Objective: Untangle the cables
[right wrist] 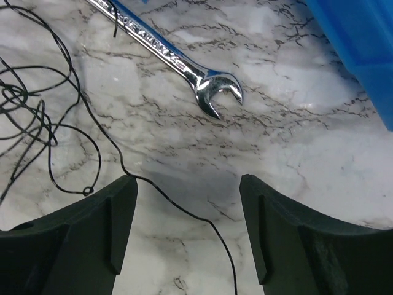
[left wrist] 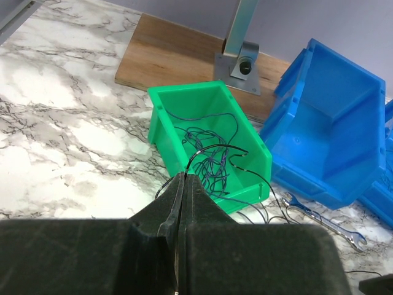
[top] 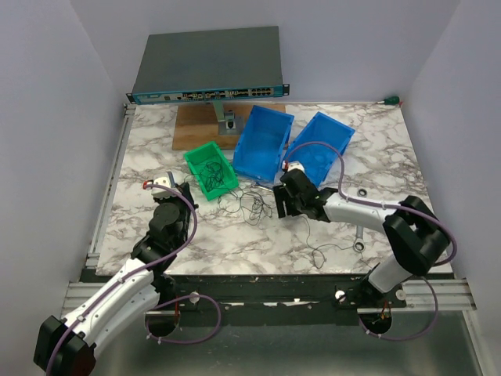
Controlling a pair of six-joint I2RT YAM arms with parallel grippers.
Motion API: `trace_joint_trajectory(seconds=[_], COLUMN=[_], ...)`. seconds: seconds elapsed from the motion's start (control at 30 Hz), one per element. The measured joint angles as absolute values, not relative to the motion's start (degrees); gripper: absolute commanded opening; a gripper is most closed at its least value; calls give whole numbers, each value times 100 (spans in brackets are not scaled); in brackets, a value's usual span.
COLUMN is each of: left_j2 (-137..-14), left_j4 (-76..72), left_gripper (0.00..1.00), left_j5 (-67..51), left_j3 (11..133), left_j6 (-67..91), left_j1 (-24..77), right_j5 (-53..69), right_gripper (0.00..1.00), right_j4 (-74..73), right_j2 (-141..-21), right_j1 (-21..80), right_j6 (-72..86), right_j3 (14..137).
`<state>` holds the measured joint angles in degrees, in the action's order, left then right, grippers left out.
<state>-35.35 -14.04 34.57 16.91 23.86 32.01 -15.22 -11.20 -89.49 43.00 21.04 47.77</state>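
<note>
Top view high at near edge, looking down on table (top: 156,141); 2 wrist views low, close; both share wrench (right wrist: 184,67)

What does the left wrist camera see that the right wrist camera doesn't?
Only the left wrist view: the green bin holding tangled cables, the wooden board, and the left pincer shut on one of them. Only the right wrist view: both jaws of the right pincer, open just above the tabletop. Both: the silver wrench, the marble table and thin loose cables lying on it.
</note>
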Motion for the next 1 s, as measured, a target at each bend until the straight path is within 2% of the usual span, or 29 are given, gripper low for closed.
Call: trace_joint_trajectory(seconds=[0.07,0.13,0.17,0.37,0.7,0.83,1.0], left_j2=[-3538,-3538,-3538,-3516,-3251,-3251,-3251], left_j4=[-1404,-1404,-1404,-1391,-1398,-1328,-873], left_gripper=[0,0,0,0,0,0,0], left_j5=[3457,3457,3457,3564,3992,4377,5006], left_j3=[1691,1691,1691,1691,1538,1531,1538], left_j6=[2386,2386,2386,2386,2491,2685,3144], left_j1=[3201,3201,3201,3201,3203,3208,3212], right_j5=[-1441,-1356,-1306,-1219,-2080,-2547,-3293], right_gripper=[53,14,1,1,1,1,1], right_j4=[-1007,-913,-860,-672,-886,-1194,-1741], right_j2=[-9131,-9292,-9356,-9030,-5924,-4893,-4209], right_j1=[4278,4274,4274,4143,2106,1739,1680], right_j6=[2067,2036,1988,2196,3437,3885,4460], right_j3=[4880,4971,4993,4757,3586,3446,3446])
